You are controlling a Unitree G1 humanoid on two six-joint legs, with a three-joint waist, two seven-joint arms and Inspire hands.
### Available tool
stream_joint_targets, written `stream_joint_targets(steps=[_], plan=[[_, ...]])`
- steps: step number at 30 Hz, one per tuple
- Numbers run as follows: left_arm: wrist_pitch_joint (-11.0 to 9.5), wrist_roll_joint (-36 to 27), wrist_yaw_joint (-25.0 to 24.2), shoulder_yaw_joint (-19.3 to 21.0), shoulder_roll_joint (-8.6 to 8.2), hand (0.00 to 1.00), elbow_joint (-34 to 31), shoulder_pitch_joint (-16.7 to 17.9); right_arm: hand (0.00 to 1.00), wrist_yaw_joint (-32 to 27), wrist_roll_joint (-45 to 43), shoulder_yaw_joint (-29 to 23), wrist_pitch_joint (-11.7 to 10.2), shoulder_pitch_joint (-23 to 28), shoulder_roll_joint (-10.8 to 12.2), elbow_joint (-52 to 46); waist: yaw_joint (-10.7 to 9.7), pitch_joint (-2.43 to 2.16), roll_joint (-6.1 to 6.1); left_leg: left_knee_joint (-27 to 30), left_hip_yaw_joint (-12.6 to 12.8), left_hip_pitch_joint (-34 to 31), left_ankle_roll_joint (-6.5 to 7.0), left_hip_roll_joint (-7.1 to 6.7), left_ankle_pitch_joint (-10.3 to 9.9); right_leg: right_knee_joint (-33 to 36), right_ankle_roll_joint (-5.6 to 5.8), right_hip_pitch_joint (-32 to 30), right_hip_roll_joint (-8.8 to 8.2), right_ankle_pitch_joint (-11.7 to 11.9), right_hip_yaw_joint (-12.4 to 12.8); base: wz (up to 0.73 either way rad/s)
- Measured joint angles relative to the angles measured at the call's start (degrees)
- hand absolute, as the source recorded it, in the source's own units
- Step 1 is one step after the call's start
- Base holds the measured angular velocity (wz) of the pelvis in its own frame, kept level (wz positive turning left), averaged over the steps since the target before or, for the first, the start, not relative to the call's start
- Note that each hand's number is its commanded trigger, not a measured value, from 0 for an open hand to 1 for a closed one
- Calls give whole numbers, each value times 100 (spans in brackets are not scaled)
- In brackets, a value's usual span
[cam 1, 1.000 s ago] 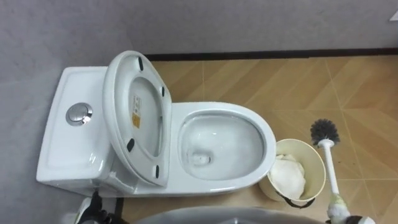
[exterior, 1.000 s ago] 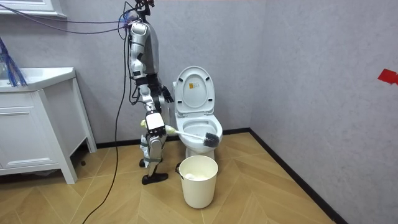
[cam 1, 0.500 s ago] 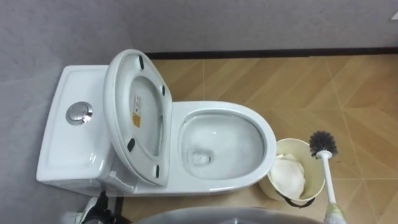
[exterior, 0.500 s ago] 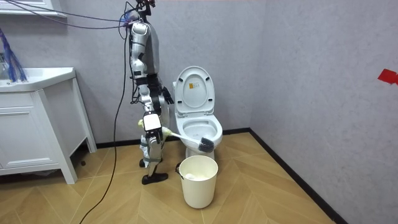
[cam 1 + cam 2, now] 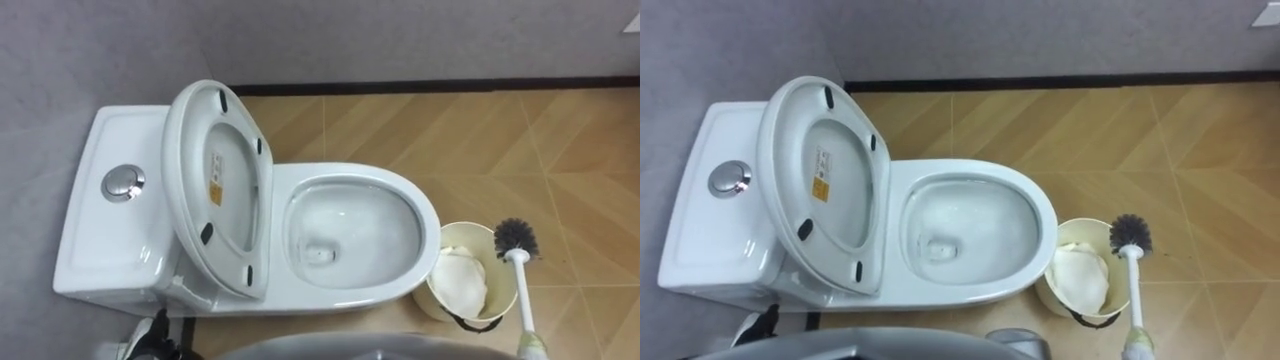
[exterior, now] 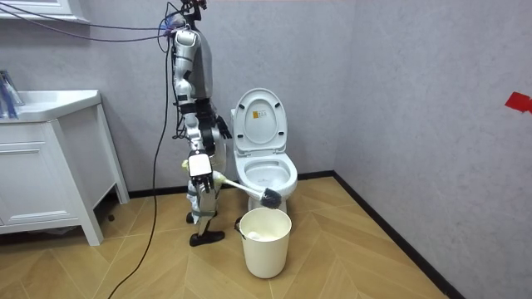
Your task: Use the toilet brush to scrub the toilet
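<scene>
Robot is being seen upright beside the toilet (image 5: 431, 225), on the room view's left of it, head bent over the bowl. Toilet brush (image 5: 520, 292) is being held clear of the floor by the R hand (image 6: 201, 169). That hand is being shown clamped round the grip end of the handle, low at the robot's side.

From that hand the handle is being pointed fwd & slightly down, w/ the dark bristle head (image 5: 515, 238) out ahead at the far end. The head is being held just above the rim of the cream waste bin (image 5: 497, 262), apart from it as far as the room view is showing.

The bin is standing on the wood floor (image 5: 450, 130), ahead of & below the R hand, w/ a crumpled white liner (image 5: 460, 282) lying inside. The bowl is lying just left of the bin & the bristle head, w/ brush & bowl apart.

Further left of the hand, the seat & lid (image 5: 215, 190) are being propped upright against the cistern (image 5: 100, 240), w/ a round chrome flush button (image 5: 122, 183) on top.

L hand (image 5: 152, 335) is being glimpsed at the lower left edge, near the toilet's base. Whether it's open or closed can't be told.

Behind the robot, well away from either hand, a white vanity cabinet (image 6: 41, 191) is being shown against the grey wall (image 6: 416, 124).
</scene>
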Motion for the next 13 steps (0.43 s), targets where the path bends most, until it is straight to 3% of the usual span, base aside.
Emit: stream_joint_targets(steps=[8,13], plan=[[219,45,-1,42,4,0,206,28,0,587,191,217,182,16,11,14,46,19,-150,1,-46,-2,0,-4,0,5,2,0,-7,1,-11,1],[248,55,-9,44,5,0,243,11,0,936,288,214,232,14,12,13,95,22,-161,3,-67,-13,0,-3,0,11,4,0,-6,2,-19,2]])
